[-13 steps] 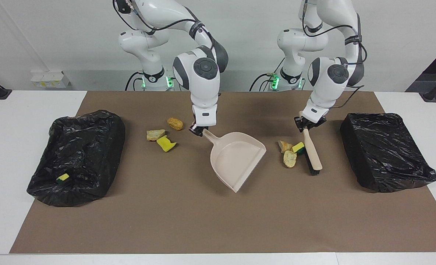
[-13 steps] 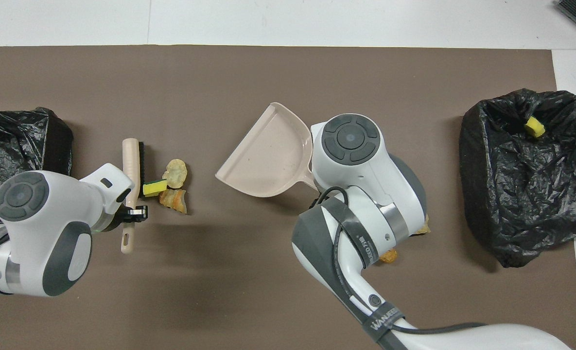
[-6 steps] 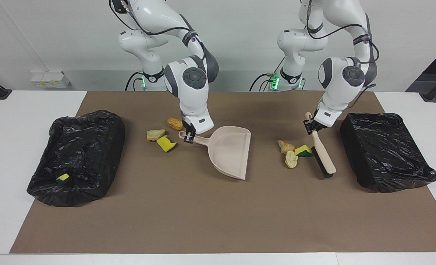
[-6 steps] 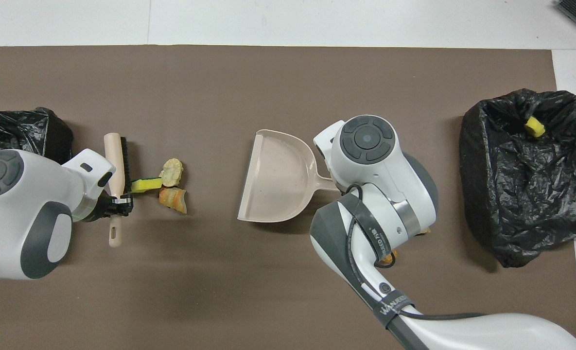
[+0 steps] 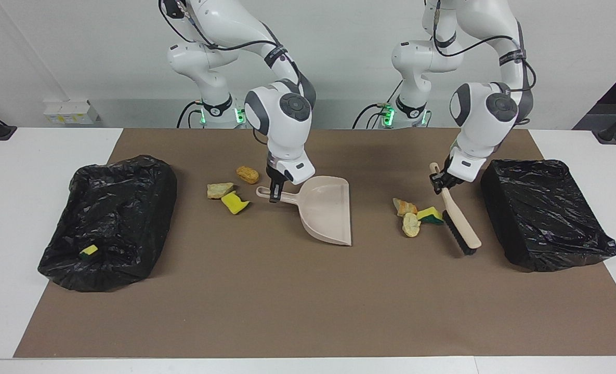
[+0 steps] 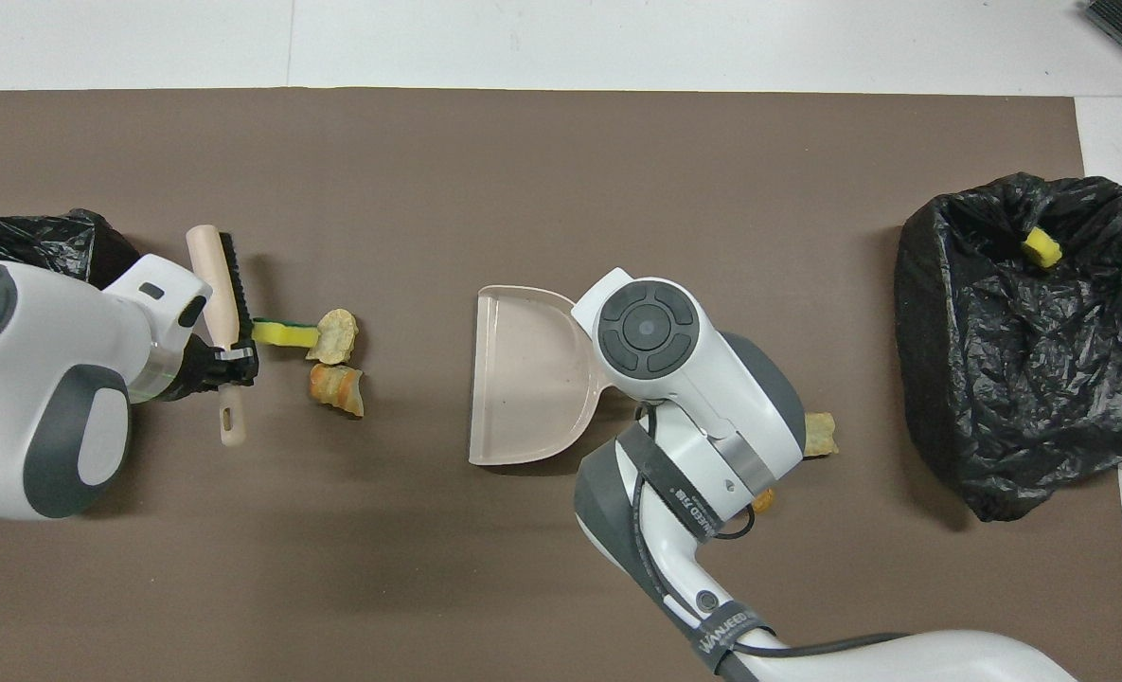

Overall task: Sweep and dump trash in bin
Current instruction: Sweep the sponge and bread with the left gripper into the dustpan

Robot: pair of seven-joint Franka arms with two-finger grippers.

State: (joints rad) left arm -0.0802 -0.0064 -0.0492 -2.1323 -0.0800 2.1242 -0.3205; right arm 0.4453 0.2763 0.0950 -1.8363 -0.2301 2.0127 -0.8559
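My right gripper [image 5: 273, 196] is shut on the handle of the beige dustpan [image 5: 328, 210] [image 6: 523, 388] at mid-mat, its mouth turned toward the left arm's end. My left gripper [image 5: 439, 182] [image 6: 234, 360] is shut on the handle of the black-bristled brush [image 5: 461, 228] [image 6: 220, 284], bristles just above the mat. Three trash scraps lie between brush and dustpan: a yellow sponge piece [image 5: 429, 214] [image 6: 284, 332] against the bristles and two tan chunks [image 5: 404, 206] [image 5: 410, 224]. Three more scraps [image 5: 234, 202] [image 5: 219, 190] [image 5: 247, 174] lie beside the dustpan handle, toward the right arm's end.
A black bag-lined bin [image 5: 110, 218] [image 6: 1024, 350] stands at the right arm's end with a yellow sponge piece [image 5: 88, 252] in it. A second black-lined bin [image 5: 544, 213] [image 6: 40, 251] stands at the left arm's end, close beside the brush. A brown mat [image 5: 287, 301] covers the table.
The right gripper has swung the dustpan round, its mouth now facing the scraps by the brush. The left gripper has drawn the brush toward the left arm's end bin; the sponge piece shifted with it.
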